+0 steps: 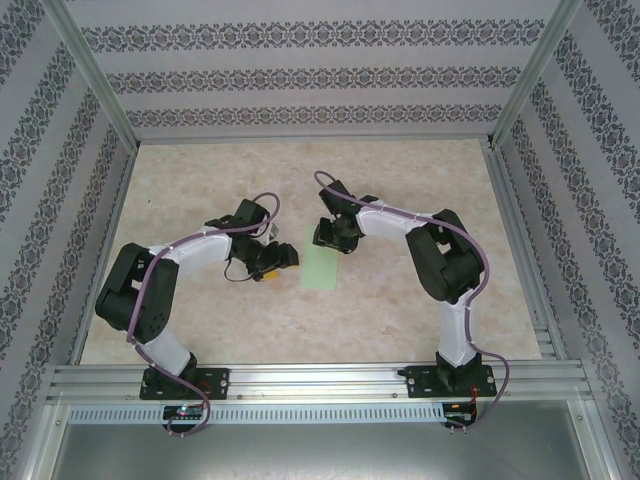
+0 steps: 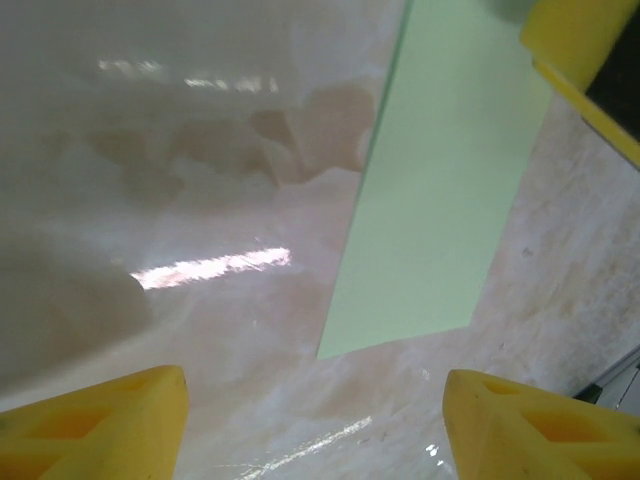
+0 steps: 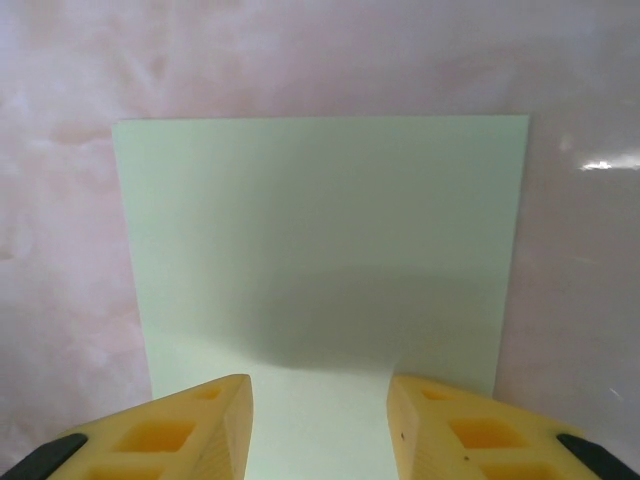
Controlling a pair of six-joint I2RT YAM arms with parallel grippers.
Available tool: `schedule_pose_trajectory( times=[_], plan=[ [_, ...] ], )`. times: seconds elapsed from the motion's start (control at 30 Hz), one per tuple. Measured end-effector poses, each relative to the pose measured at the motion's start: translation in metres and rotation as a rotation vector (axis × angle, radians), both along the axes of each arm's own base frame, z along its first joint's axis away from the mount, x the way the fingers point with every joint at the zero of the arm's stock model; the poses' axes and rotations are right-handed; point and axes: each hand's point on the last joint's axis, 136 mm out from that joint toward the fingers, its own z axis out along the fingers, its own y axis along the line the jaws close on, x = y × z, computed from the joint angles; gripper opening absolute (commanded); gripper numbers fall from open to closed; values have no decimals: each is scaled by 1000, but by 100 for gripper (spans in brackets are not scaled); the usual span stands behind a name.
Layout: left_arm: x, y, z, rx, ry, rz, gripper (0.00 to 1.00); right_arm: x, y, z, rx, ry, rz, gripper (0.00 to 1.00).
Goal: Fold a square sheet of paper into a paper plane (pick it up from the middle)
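The sheet of paper (image 1: pixel 320 269) is pale green and lies flat on the marble-patterned table (image 1: pixel 420 175), its outline longer than it is wide. My right gripper (image 1: pixel 336 238) hovers over the sheet's far end. In the right wrist view its yellow fingers (image 3: pixel 215 425) stand apart above the paper (image 3: pixel 320 230), and the gripper (image 3: pixel 320 410) is open with nothing pinched. My left gripper (image 1: pixel 282 257) sits just left of the sheet. It is open (image 2: pixel 315 405) over bare table, and the paper (image 2: pixel 440 180) lies ahead of it to the right.
Patterned walls (image 1: pixel 300 75) enclose the table on three sides. An aluminium rail (image 1: pixel 320 385) carrying both arm bases runs along the near edge. A yellow finger of the right gripper (image 2: pixel 580 45) shows at the top right of the left wrist view.
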Motion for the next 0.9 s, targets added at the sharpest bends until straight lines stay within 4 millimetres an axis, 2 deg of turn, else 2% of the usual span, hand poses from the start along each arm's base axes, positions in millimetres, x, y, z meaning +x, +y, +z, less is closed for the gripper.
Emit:
schedule_pose_trajectory(
  times=[0.27, 0.6, 0.9],
  plan=[
    [-9, -18, -8, -12, 28, -28, 67, 2, 1, 1, 14, -9, 25, 38],
    [-14, -24, -11, -11, 51, -26, 65, 2, 7, 13, 48, -33, 48, 31],
    [-20, -30, -19, -4, 82, -33, 65, -5, -2, -1, 29, -1, 38, 31]
  ],
)
